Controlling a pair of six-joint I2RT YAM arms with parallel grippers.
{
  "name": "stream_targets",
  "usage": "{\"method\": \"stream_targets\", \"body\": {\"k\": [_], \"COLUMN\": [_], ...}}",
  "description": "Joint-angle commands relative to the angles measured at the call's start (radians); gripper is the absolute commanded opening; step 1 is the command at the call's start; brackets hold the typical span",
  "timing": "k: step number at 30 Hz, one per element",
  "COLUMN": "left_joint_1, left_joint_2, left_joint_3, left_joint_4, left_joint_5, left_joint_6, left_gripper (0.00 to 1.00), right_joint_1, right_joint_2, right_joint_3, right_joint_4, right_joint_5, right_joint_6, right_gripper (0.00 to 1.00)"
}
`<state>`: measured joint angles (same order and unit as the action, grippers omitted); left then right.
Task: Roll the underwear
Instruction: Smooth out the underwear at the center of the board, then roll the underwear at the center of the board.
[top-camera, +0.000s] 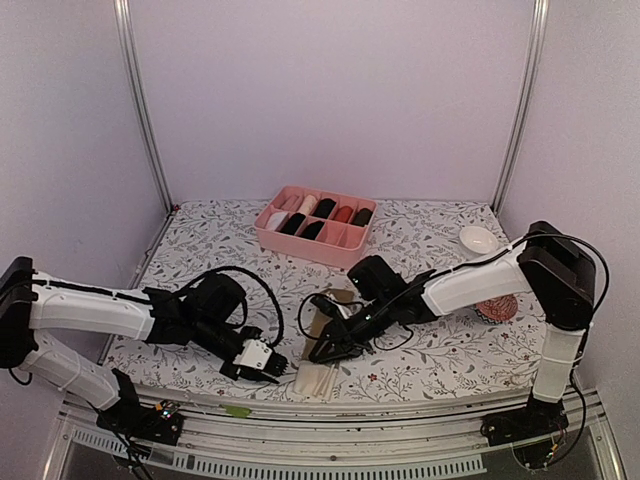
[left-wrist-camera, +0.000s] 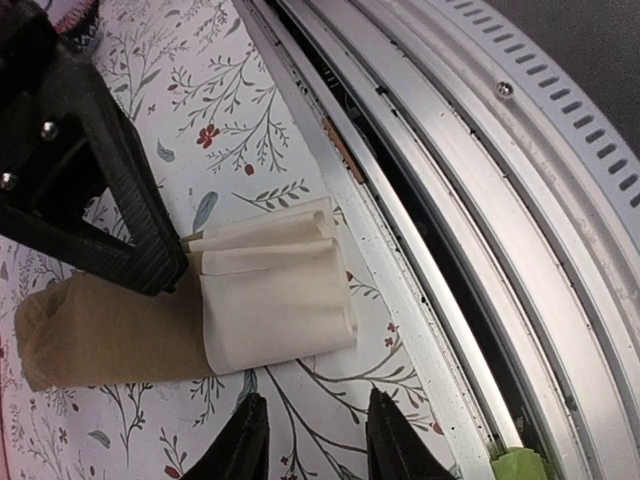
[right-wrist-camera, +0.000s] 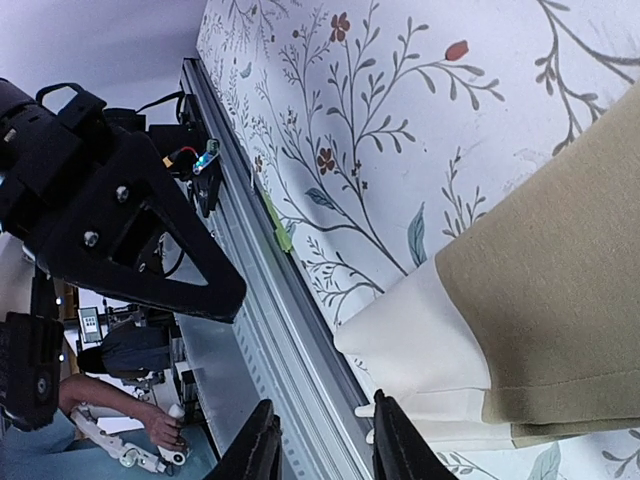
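The olive-brown underwear lies folded into a narrow strip at the lower centre of the overhead view. It rests on the table close to the near edge, with the cream waistband nearest the metal rail. The left gripper hovers just beside the waistband end. Its jaws stand partly apart with only tablecloth between them, so it holds nothing. The right gripper has its jaws narrowly apart. One finger touches the cream edge and nothing appears clamped, though the contact is partly hidden. In the left wrist view the right gripper's tip rests on the strip where the olive cloth meets the waistband. The step in hand is judged to be starting the roll from the waistband end. To do it well:

- Keep the strip flat and its side edges aligned.
- Take the full width of the waistband, not a single layer.
- Turn the first wrap tight, since a loose core will likely spread.
- Pin the strip with the other gripper so it does not slide.
- Stay clear of the rail, where the fabric could slip off.

The pink box at the upper centre holds dark and light bundles.
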<state>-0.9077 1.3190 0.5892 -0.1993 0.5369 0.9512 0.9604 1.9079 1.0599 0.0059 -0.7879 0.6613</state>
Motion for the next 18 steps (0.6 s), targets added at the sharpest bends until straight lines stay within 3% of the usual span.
{"method": "stream_targets", "body": {"k": [1,10,18], "left_joint_1": [-0.052,-0.101,-0.117], "left_joint_2": [0.065,0.198,0.311], "left_joint_3": [-0.009,0.017,0.056], "left_joint_4": [0.104,0.160,0.231], "left_joint_5": [-0.058,-0.103,-0.164], "left_joint_6": [0.039,0.117,0.141], "left_gripper": [0.35,0.42,0.38], "right_joint_1": [0.021,0.029,0.029], "right_joint_2": [0.065,0.164,0.185], "right_joint_3": [0.034,-0.021,-0.066], "right_joint_4": [0.013,0.021,0.024], "right_joint_5": [-0.016,-0.022,-0.028], "right_joint_6": [0.034,0.024,-0.002], "right_gripper": [0.30,0.23,0.22]}}
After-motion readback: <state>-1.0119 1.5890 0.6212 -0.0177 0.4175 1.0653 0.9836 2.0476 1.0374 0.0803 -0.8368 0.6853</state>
